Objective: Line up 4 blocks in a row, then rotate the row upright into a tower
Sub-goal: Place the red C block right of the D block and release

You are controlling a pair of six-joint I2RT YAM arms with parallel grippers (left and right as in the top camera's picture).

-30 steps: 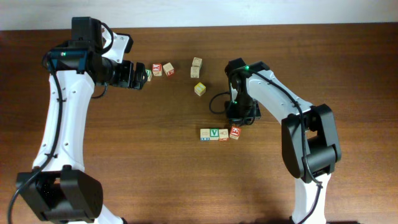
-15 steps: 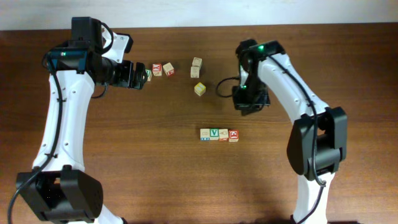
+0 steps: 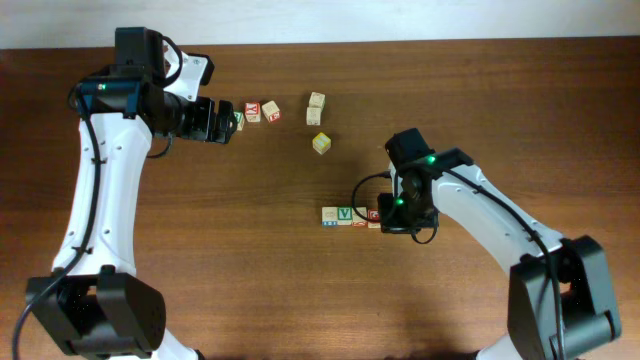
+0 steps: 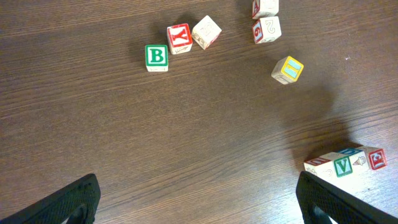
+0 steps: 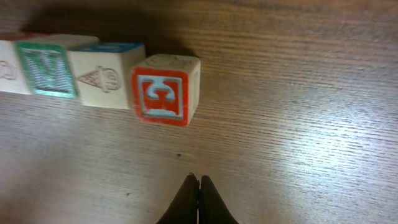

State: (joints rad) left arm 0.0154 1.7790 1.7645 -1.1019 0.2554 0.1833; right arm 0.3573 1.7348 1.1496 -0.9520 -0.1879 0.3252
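Lining grained tabletop (image 3: 250, 280): four wooden cubes (image 3: 345, 214).

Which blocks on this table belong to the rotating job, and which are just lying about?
Job, all in one row: pale end block, green V block, cone-picture block, red-faced block.
Lying about: green B block, red Y block, plain block beside it, number 2 block, its neighbour, yellow block.

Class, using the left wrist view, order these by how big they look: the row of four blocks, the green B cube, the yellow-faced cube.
1. the row of four blocks, clearly the largest.
2. the yellow-faced cube and the green B cube look about alike, so they are not ranked against each other.
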